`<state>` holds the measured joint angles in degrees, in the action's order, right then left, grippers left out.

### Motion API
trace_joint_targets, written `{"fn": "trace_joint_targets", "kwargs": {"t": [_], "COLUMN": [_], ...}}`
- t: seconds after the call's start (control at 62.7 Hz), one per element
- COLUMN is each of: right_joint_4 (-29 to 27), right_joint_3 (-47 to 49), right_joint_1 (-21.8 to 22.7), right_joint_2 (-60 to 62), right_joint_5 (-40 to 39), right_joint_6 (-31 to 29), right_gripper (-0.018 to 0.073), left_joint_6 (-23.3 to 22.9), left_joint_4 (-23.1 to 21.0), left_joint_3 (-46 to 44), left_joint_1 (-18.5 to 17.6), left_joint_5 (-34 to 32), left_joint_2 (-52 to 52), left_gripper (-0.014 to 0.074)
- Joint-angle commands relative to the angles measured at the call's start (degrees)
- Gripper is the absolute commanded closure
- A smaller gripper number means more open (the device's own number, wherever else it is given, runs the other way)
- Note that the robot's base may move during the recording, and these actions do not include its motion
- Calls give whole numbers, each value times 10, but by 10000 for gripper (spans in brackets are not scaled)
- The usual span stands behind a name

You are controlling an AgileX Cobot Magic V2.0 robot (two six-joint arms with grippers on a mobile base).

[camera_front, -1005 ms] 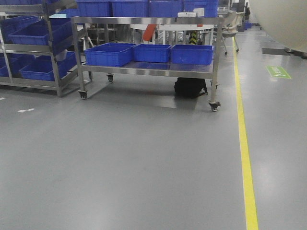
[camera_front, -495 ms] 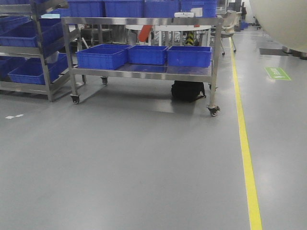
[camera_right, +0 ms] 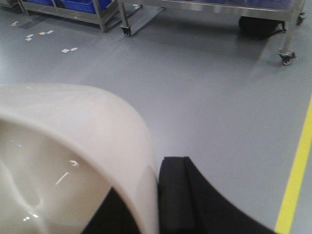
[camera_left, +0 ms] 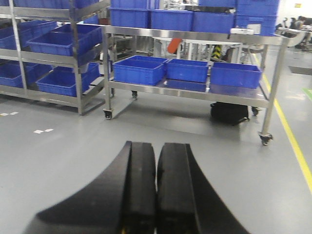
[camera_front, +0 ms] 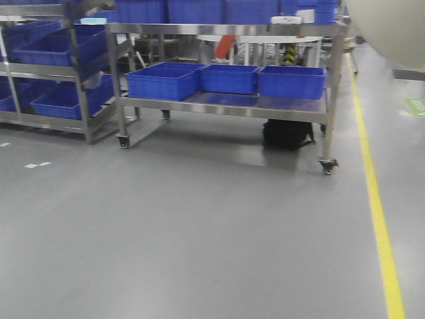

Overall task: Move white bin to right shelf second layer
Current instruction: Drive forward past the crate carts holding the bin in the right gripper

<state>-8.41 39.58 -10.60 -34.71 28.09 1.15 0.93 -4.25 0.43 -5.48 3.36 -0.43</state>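
The white bin (camera_right: 73, 146) fills the lower left of the right wrist view, cream and glossy, held above the grey floor. My right gripper (camera_right: 151, 195) is shut on the white bin's wall, with one black finger (camera_right: 178, 195) outside and the other inside. The bin's rounded side also shows in the top right corner of the front view as the white bin (camera_front: 392, 30). My left gripper (camera_left: 156, 161) is shut with nothing between its pads, pointing over the floor toward the cart. The right shelf second layer is out of view.
A wheeled steel cart (camera_front: 226, 106) stands ahead carrying blue crates (camera_front: 163, 80), with a black bag (camera_front: 287, 134) under it. A steel rack (camera_front: 83, 100) of blue crates is at the left. A yellow floor line (camera_front: 378, 219) runs along the right.
The cart and rack have slid to the right in the front view since half a second ago, as the base turned left. The white bin stays in the right gripper.
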Motion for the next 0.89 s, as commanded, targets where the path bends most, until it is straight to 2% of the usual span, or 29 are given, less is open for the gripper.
{"fn": "trace_joint_targets", "kwargs": {"t": [0.0, 0.878], "right_joint_4": [-5, -5], "right_joint_3": [17, 17], "right_joint_1": [3, 3], "right_joint_2": [1, 1], "right_joint_5": [-54, -54], "right_joint_6": [-2, -2], "right_gripper": [504, 504], "left_joint_6": [-6, -6], "left_joint_4": [-5, -5], "left_joint_3": [21, 21], "left_joint_1": [-3, -3], "left_joint_5": [-49, -49], "left_joint_2": [-2, -2], "left_gripper": [512, 512]}}
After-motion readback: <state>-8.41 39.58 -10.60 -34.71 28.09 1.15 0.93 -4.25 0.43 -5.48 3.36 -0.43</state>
